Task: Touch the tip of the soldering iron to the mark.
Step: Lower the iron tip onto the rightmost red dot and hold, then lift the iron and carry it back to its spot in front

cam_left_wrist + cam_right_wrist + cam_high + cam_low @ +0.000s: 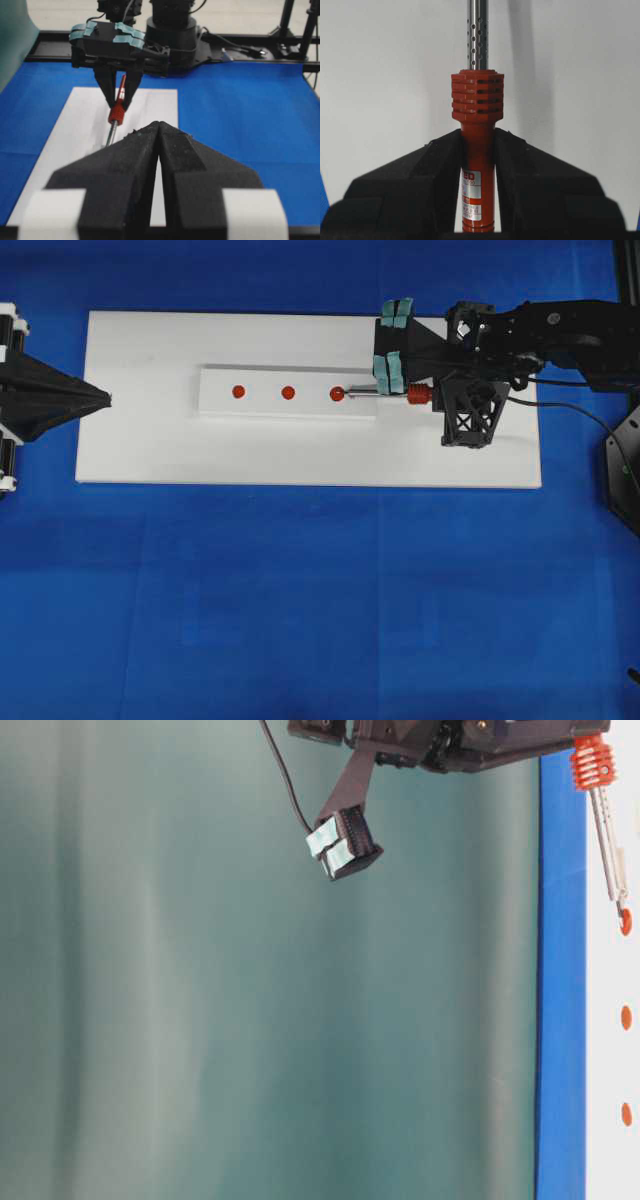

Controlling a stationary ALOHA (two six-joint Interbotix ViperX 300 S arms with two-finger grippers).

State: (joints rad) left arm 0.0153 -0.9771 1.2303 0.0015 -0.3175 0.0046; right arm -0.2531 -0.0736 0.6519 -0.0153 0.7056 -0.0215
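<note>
Red-orange handle sits clamped between the fingers of my right tool [477, 165], which grips the soldering iron [477, 130] just behind its ribbed collar. From overhead the iron's long axis runs level across the white board [150, 455], shaft pointing away from my right arm toward my left one. The tip [342, 394] lies at the nearest of three red marks on the raised white strip [262, 407], the mark [337, 394] on the strip's right end; whether it truly touches or hangs just above I cannot tell. My left tool [100, 398] rests with its fingers together at the board's far left edge, well apart from the iron, holding nothing. My right arm is plainly the one placed for this; any remaining move would be small, straight along the shaft and downward.
</note>
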